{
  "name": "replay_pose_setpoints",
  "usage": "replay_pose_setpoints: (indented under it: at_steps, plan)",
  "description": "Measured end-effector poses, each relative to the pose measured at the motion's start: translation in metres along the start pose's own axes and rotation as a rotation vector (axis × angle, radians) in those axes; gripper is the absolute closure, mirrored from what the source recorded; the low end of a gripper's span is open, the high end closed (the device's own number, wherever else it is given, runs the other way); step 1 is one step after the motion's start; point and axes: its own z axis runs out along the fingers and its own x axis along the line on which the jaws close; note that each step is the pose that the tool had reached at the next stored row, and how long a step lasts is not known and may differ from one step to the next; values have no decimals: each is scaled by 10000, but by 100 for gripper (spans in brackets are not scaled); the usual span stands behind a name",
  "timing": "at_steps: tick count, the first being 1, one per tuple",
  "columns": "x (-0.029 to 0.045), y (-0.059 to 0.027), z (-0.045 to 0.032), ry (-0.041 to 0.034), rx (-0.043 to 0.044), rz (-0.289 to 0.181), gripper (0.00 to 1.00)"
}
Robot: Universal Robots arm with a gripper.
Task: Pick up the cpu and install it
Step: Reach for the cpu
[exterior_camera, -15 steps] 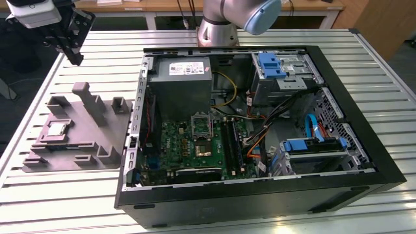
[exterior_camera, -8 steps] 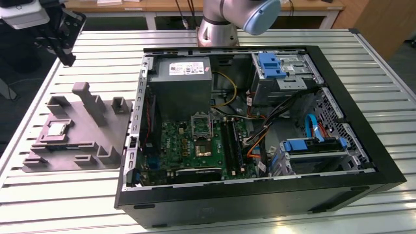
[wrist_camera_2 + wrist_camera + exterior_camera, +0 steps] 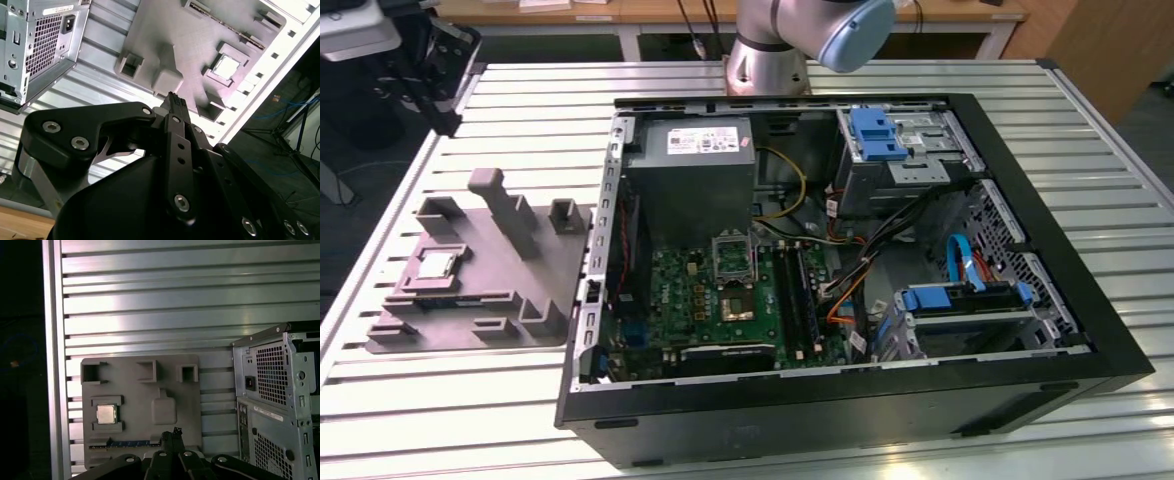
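Ribbed aluminium slats make up the desk [image 3: 454, 400]. A black open-sided computer tower case [image 3: 854, 410] lies flat on it. Beside the case, on the exterior view's left, sits a grey plastic fixture block with posts and slots [image 3: 520, 260]. The silver-and-blue jointed robot arm [image 3: 781, 40] rises from the far edge of the desk, behind the case.

The cpu [image 3: 436, 264], a small flat square chip with a pale silvery top, lies in a shallow square recess of the grey fixture. It is on the side of the block away from the case. Both wrist views show it seated there [image 3: 226, 67] [image 3: 106, 414], flat and uncovered, with nothing touching it.

The black gripper [image 3: 173, 98] hangs high over the desk, well apart from the fixture, with its tip pointing towards the block. In the first wrist view the tip [image 3: 175, 431] lines up nearer the plain raised pad of the block than the chip. The jaws look drawn together to a single narrow tip and have hold of nothing.

Inside the case, the dark metal-framed rectangular socket [image 3: 736, 300] on the green motherboard [image 3: 680, 290] seems unfilled, though its detail is hard to make out.

By my reading the task is at its very start. The chip is not grasped, not lifted and not seated in the socket, so both the pick-up and the installing are left to do.
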Motion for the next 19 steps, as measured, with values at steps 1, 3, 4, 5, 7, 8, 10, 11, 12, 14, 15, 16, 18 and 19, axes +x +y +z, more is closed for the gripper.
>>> replay_pose_setpoints:
  at_steps: [1,3,4,5,7,8,10,11,12,14,15,16,18,19]
  plan:
    - [3,0,0,2,0,-1,89]
    - [9,0,0,5,1,0,89]
    - [10,0,0,6,1,1,89]
    - [11,-1,0,6,1,0,89]
    - [12,-1,0,6,1,0,89]
    - [13,-1,0,6,1,1,89]
    - [13,-1,0,6,0,0,89]
    - [20,-1,0,6,1,2,89]
    - [32,-2,0,6,1,3,89]
    - [66,-5,1,6,1,0,89]
    - [86,-6,1,6,1,1,89]
    - [106,-8,1,6,1,0,89]
    - [142,-11,0,7,2,0,89]
    - [163,-12,1,6,1,0,89]
